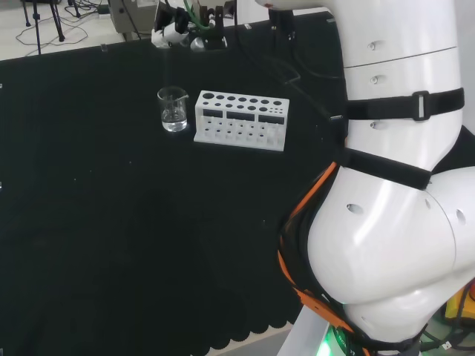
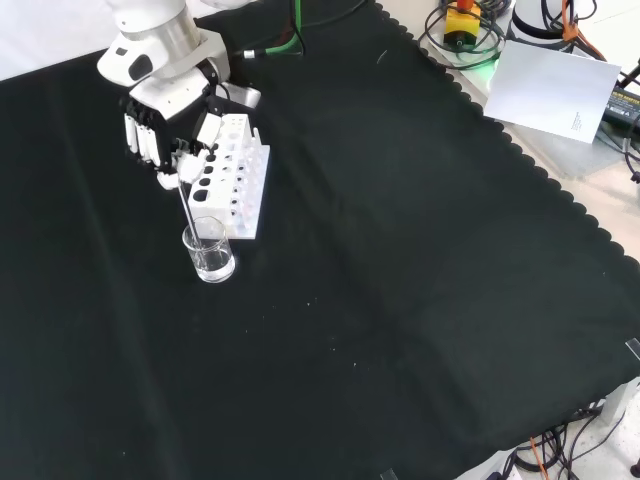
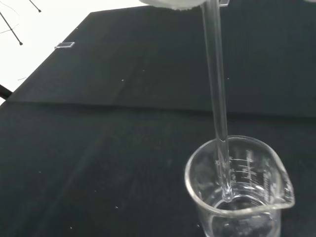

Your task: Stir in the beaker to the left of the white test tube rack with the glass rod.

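Observation:
A clear glass beaker (image 1: 172, 110) stands on the black cloth just left of the white test tube rack (image 1: 241, 120) in the head view. In the front view the beaker (image 2: 210, 252) sits in front of the rack (image 2: 232, 178). The black and white hand (image 2: 165, 125) hangs above them, its fingers curled round the top of a thin glass rod (image 2: 190, 208). The rod slants down into the beaker. The wrist view shows the rod (image 3: 216, 89) passing the rim, with its lower end near the bottom inside the beaker (image 3: 252, 170).
A white sheet of paper (image 2: 556, 92) and cables lie beyond the cloth's scalloped edge at the upper right of the front view. Plugs and cables (image 1: 185, 31) sit at the far edge in the head view. The arm's white links (image 1: 393, 185) stand at the right there.

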